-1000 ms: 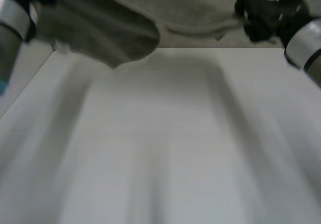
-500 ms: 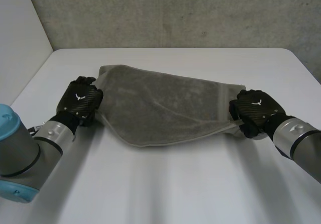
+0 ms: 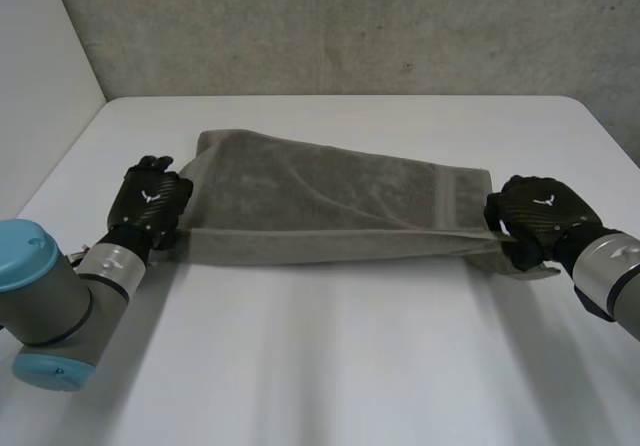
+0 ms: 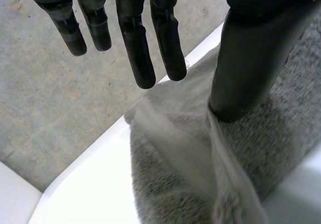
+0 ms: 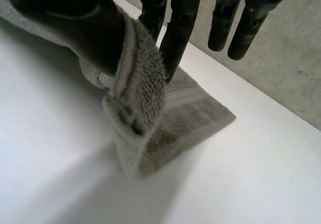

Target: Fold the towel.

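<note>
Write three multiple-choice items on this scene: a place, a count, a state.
1. Where on the grey terry towel is the robot's black right hand? A. its right end B. its middle C. its left end
2. How many hands hold the towel? A. none B. one C. two
3. How does the towel's near edge lie? A. heaped B. rolled up C. stretched straight
Key: 1 A, fingers and thumb pinch that end; 2 C, the black left hand pinches the other end; 3 C, it runs taut from hand to hand.
</note>
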